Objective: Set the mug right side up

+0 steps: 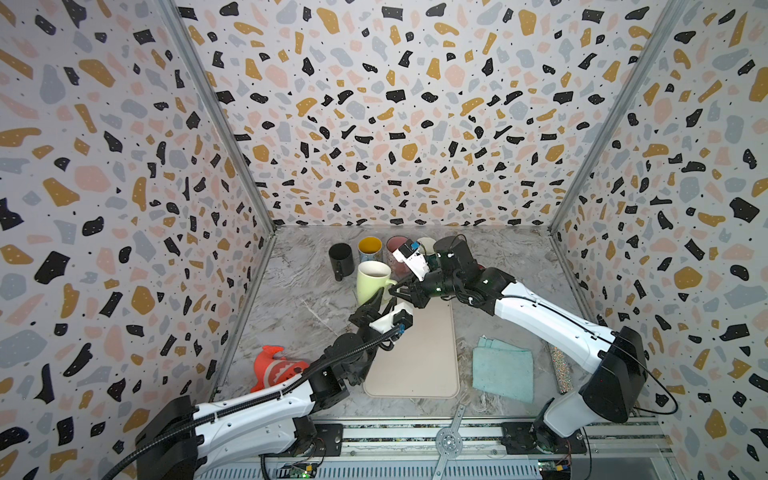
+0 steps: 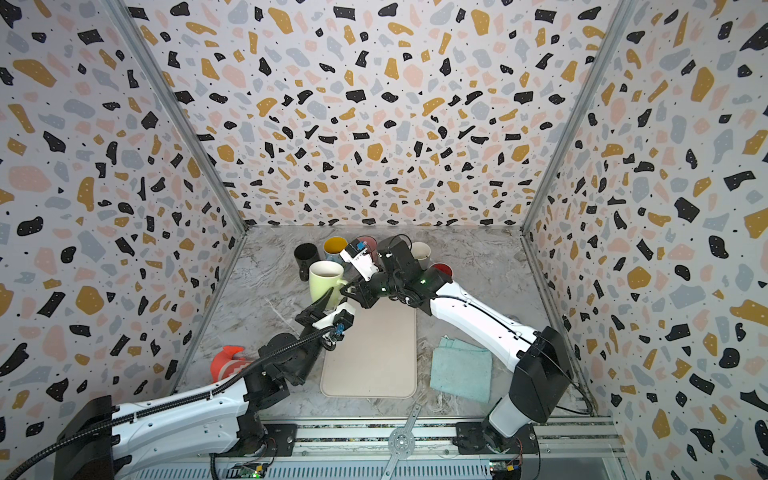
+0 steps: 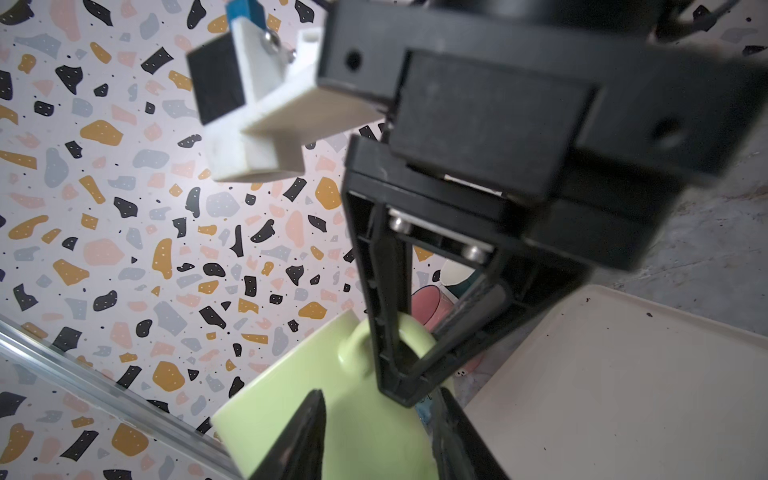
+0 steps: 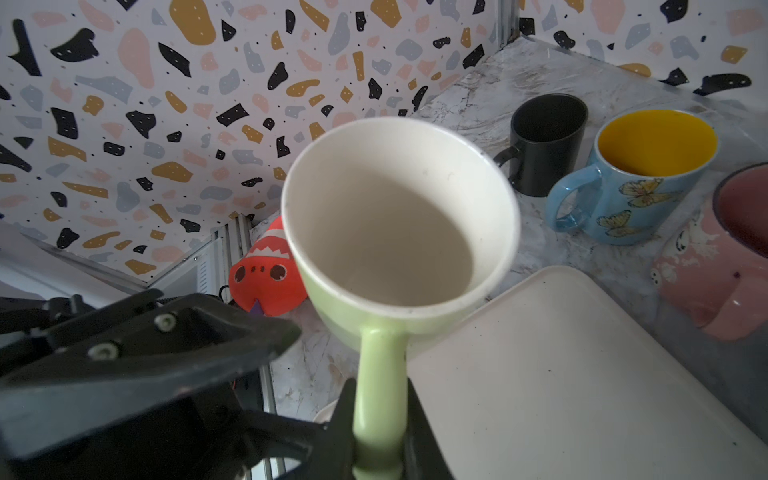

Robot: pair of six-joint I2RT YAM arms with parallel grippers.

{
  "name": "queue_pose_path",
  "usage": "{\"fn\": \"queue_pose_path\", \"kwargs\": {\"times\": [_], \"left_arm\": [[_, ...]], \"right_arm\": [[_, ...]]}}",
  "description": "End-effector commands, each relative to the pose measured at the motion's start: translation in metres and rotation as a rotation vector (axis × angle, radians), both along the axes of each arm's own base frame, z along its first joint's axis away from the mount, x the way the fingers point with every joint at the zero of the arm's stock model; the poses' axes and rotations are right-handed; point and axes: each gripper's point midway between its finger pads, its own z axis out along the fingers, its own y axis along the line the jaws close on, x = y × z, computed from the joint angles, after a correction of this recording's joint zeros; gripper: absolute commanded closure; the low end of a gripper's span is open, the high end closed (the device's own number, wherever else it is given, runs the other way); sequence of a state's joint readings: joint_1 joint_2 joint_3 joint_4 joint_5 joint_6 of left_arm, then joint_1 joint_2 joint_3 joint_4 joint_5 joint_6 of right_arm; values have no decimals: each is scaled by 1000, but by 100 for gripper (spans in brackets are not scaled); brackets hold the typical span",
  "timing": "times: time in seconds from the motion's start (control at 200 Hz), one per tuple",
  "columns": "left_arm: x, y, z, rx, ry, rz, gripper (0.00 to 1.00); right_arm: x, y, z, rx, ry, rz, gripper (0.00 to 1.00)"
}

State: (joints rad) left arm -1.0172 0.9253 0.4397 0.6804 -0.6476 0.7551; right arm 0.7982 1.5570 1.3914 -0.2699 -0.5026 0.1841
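Note:
The pale green mug [image 1: 372,279] [image 2: 326,279] is upright with its mouth up and its white inside [image 4: 390,224] showing, at the far left corner of the beige tray [image 1: 419,357]. My right gripper [image 1: 400,289] [image 2: 348,289] [image 4: 380,388] is shut on the mug's handle [image 4: 379,374], reaching in from the right. My left gripper [image 1: 384,302] [image 3: 380,395] is open, its fingers [image 3: 309,432] apart in front of the mug's lower wall [image 3: 270,399]. The mug is held clear of the table.
Behind the mug stand a black mug [image 1: 340,257], a blue mug with a yellow inside [image 1: 370,248], a pink mug [image 4: 715,257] and a white cup [image 2: 420,252]. An orange-red toy [image 1: 276,368] lies at front left, a teal cloth [image 1: 503,368] and a glittery roll [image 1: 560,365] at front right.

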Motion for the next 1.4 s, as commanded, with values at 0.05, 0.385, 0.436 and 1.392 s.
{"fn": "queue_pose_path", "kwargs": {"times": [0.05, 0.385, 0.436, 1.392], "left_arm": [[-6, 9, 50, -172, -58, -15, 54], [-11, 25, 61, -270, -23, 6, 50], [-10, 31, 66, -313, -9, 27, 48], [39, 87, 126, -709, 326, 64, 22]], "right_arm": [[0, -7, 38, 82, -74, -34, 100], [18, -11, 33, 93, -88, -112, 100], [22, -11, 32, 90, -97, -126, 100], [44, 76, -37, -24, -388, -54, 100]]}}
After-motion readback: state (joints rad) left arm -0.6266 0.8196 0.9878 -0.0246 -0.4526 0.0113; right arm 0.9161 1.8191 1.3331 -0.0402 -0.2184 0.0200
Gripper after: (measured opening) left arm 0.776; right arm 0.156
